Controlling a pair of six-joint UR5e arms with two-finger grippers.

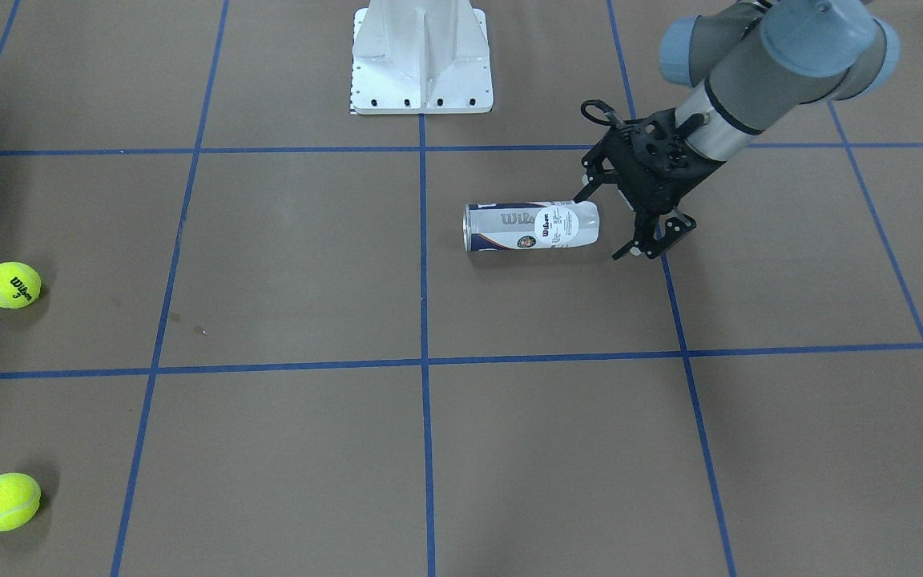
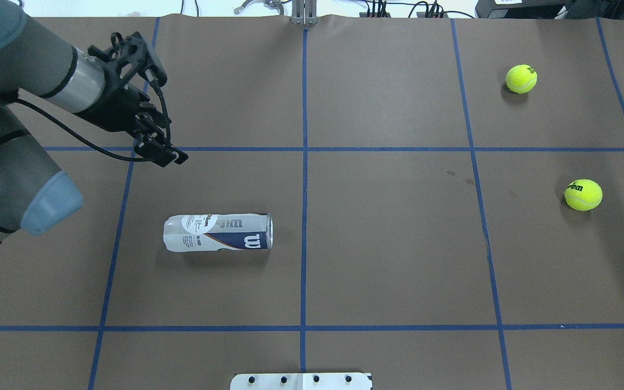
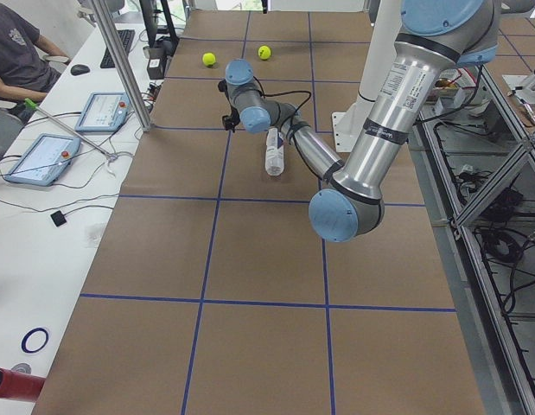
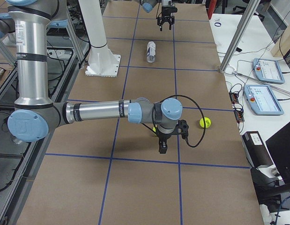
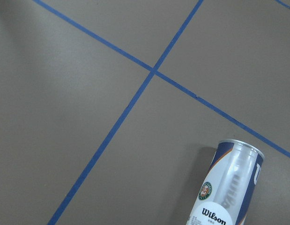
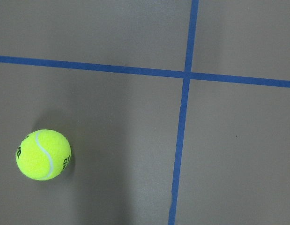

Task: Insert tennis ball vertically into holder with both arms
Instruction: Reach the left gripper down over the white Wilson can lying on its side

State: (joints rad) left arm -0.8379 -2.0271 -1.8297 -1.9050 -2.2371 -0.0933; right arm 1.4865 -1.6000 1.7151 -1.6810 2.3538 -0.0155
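Left hand released, fingers spread, near the rounded end of the Wilson ball can | can lies on its side on the counter | right hand near a tennis ball, open and empty

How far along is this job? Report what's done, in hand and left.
Done: nothing yet. The holder lies on its side and looks empty. The far tennis ball and near tennis ball sit loose on the table. In hand: the left gripper, open, hovers by the holder's closed end, and the right gripper hangs near the balls. Left: stand the holder up, grasp a ball, drop it in.
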